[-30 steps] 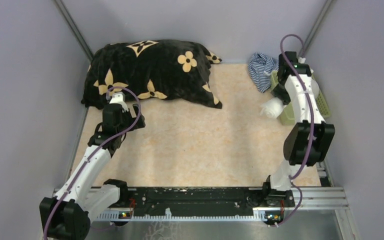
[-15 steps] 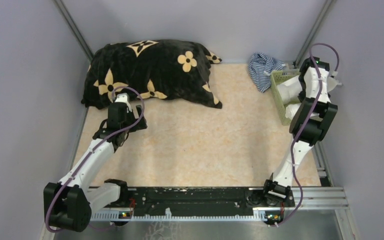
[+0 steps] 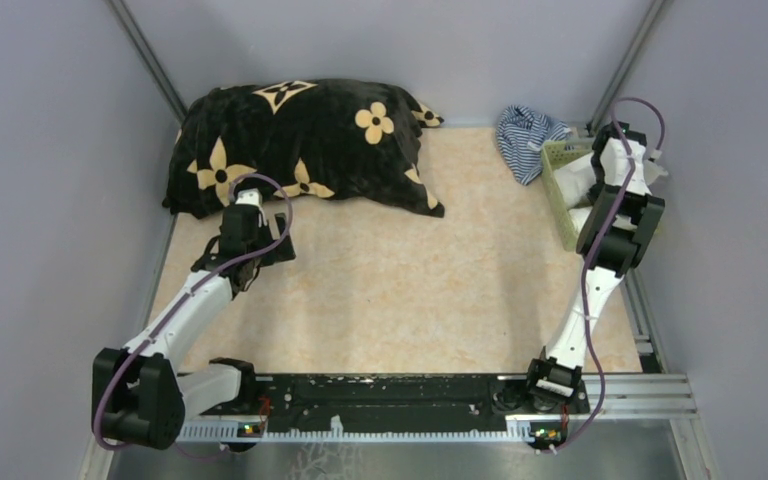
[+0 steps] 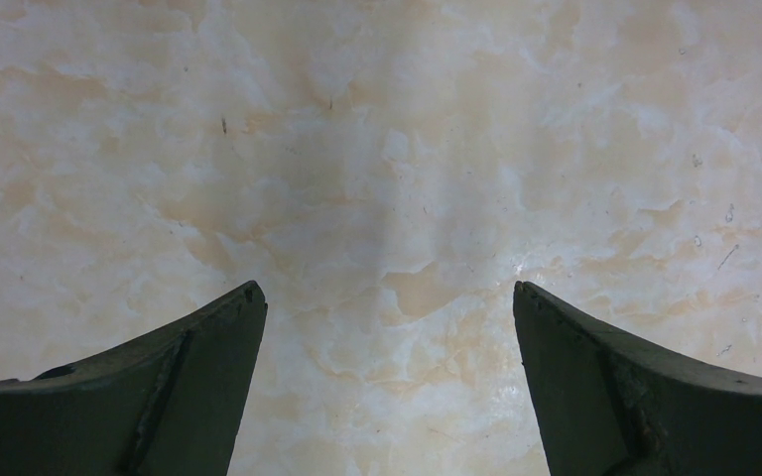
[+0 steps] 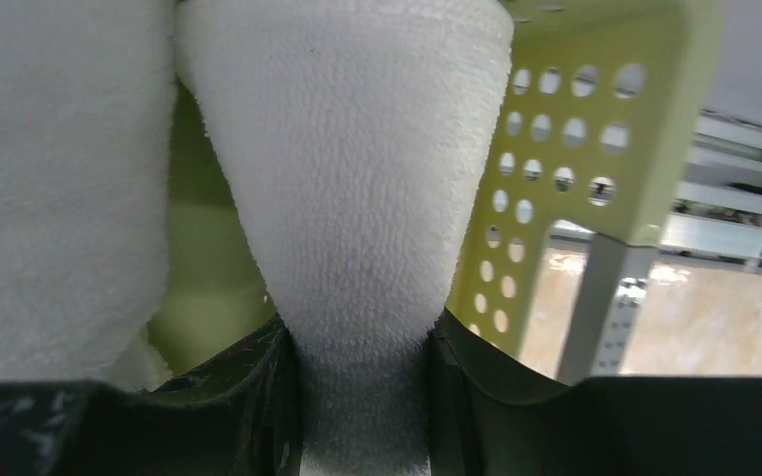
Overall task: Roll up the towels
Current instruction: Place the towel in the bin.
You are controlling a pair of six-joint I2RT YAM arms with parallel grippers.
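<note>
Since a second ago my right arm has shifted only a little over the green perforated basket (image 3: 560,185). Right gripper (image 5: 362,347) is part closed, pinching a rolled white towel (image 5: 352,169) inside the basket; another white towel (image 5: 55,178) sits just beside it. Left gripper (image 4: 387,317) hangs wide open over bare marbled tabletop (image 3: 410,290), holding nothing. I judge the task nearly finished: no unrolled towel in sight. No readable writing; the black pillow (image 3: 300,140) shows only tan flower motifs.
</note>
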